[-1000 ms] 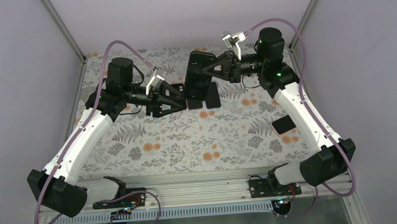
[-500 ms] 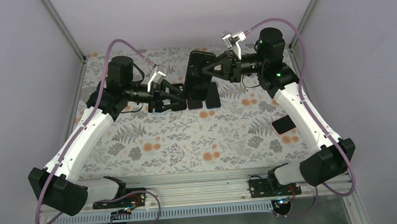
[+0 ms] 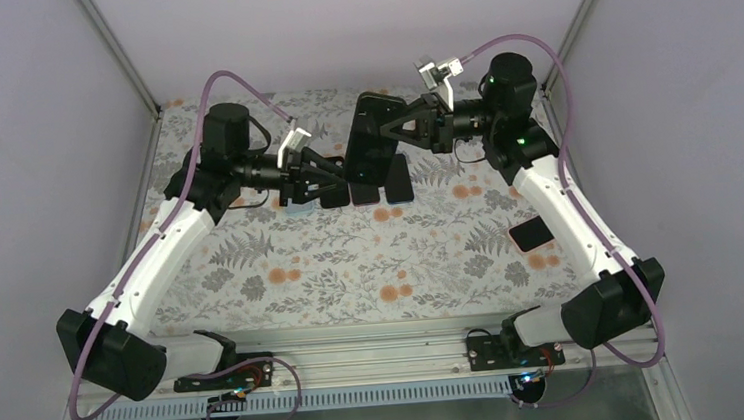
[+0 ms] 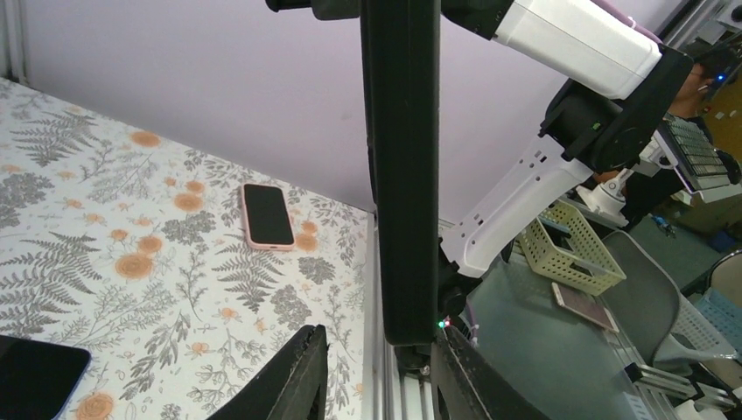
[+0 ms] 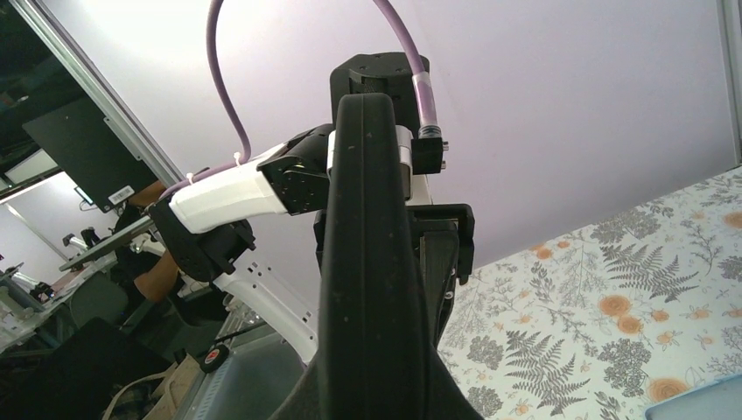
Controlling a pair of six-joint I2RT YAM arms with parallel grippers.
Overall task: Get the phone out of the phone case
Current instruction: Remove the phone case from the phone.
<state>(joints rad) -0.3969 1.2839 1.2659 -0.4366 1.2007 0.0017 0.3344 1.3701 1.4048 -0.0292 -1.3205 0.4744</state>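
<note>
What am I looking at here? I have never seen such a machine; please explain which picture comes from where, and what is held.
These are two robot arms bolted to a table's near edge. The wide picture is from a camera above and behind them; the other two, from a camera on each wrist. The right gripper is shut on a black phone in its case. The left gripper is open around that phone's end. On the flowered cloth lie a dark phone and a pink-cased phone.

The left gripper (image 3: 331, 188) sits just left of the phone case (image 3: 367, 135), the right gripper (image 3: 389, 133) just right. A loose phone (image 3: 530, 233) lies well right, in front
</note>
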